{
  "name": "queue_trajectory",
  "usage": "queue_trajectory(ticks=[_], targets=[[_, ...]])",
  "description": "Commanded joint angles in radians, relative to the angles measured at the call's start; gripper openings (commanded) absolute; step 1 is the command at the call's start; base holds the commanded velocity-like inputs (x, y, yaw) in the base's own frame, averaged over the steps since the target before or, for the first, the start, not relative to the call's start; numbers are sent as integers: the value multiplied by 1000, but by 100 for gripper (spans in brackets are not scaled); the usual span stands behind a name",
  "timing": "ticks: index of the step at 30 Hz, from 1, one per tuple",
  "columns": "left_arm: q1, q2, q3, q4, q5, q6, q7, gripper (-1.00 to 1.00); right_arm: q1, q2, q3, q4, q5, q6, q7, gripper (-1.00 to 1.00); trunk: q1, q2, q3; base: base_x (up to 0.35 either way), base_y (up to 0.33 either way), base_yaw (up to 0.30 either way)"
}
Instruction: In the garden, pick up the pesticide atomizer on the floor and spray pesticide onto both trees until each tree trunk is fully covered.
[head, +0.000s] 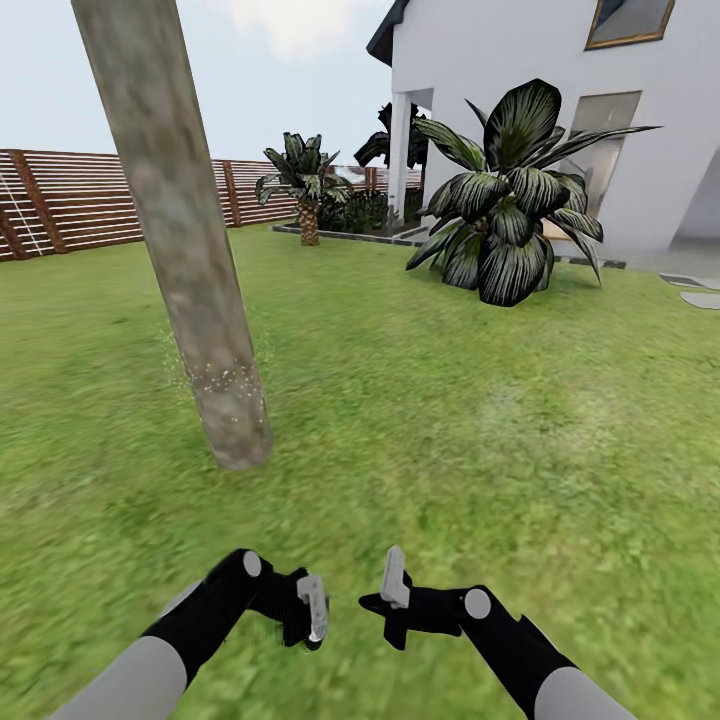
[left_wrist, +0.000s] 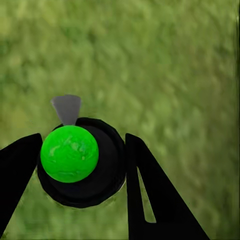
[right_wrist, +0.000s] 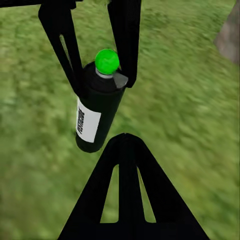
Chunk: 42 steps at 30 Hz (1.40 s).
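Left gripper (left_wrist: 82, 160) is clamped on the pesticide atomizer (left_wrist: 80, 162), green top up. Right gripper (head: 395, 590) looks closed, empty. Tree trunk (head: 190, 260) sits ahead; I'd aim the nozzle higher, sweep upward.

Flat, even daylight under a pale sky (head: 300, 30); no cast shadows fall on the lawn (head: 450, 420), and nothing glares. The head view bends outward at its edges, so the trunk (head: 180, 240) leans. Grass in both wrist views is soft and smeared.
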Motion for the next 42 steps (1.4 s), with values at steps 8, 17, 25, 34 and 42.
queue_trajectory(ticks=[8, 17, 25, 34, 42], targets=[[0, -45, -4, 1, -4, -16, -3, -100, 0, -1, 2, -1, 10, -5, -3, -100, 0, 0, -1, 0, 0, 0], [1, -47, -1, 2, -6, -16, 4, -100, 0, -1, 2, -2, 9, -5, -3, -100, 0, 0, -1, 0, 0, 0], [1, -48, -2, 4, -6, -10, 4, -100, 0, -1, 1, -26, 9, -5, -3, -100, 0, 0, -1, 0, 0, 0], [1, -73, -2, 22, -8, -12, 6, -100, 0, 1, 2, -46, 8, -4, -3, -100, 0, 0, -1, 0, 0, 0], [0, -69, 5, 22, -2, -14, 7, -100, 0, 1, 2, -46, 9, -4, -3, -100, 0, 0, -1, 0, 0, 0]])
